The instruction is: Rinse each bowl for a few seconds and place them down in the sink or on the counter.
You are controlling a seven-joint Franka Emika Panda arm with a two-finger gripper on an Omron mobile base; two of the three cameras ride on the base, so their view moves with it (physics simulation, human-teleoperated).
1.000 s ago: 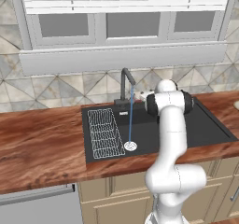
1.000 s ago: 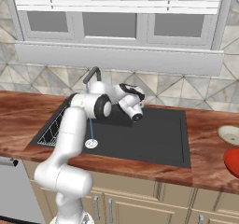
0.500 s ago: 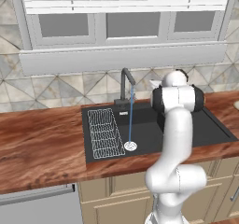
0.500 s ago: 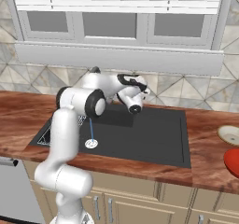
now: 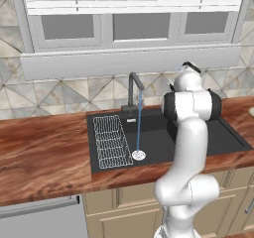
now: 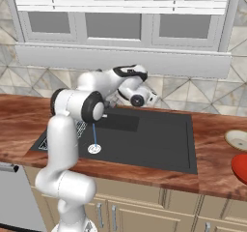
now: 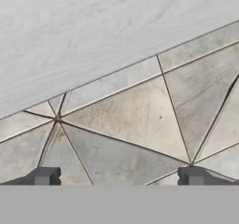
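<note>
two dark fingertips of the gripper (image 7: 117,175) stand spread wide at the bottom of the hand view, with nothing between them; beyond them lies the tiled backsplash (image 7: 140,125) and a pale window ledge (image 7: 93,27), so the hand is aimed at the wall rather than down at any dish. in the right base view the gripper (image 6: 153,99) sits up above the back edge of the sink (image 6: 159,139), near the wall. below it, water (image 5: 139,125) falls in a thin blue stream from the faucet (image 5: 133,86) to the drain (image 5: 139,155), beside the wire rack (image 5: 109,142) on the left of the basin. both bowls are well apart from the hand, out on the counter (image 6: 217,168) to the right of the sink: the cream bowl (image 6: 237,140) further back, the red bowl (image 6: 240,168) nearer the front edge, each cut off by the frame. neither looks rinsed yet. as a judgement, these bowls should be stiff and fairly light, glossy and so slippery, more so once wet. the sensible hold is on the rim, one finger inside and one outside the wall, since the full width of a bowl looks too much for the jaws. a shallow rim pinch could let the bowl swing or slip under the stream, so a deep, firm bite seems wise.
</note>
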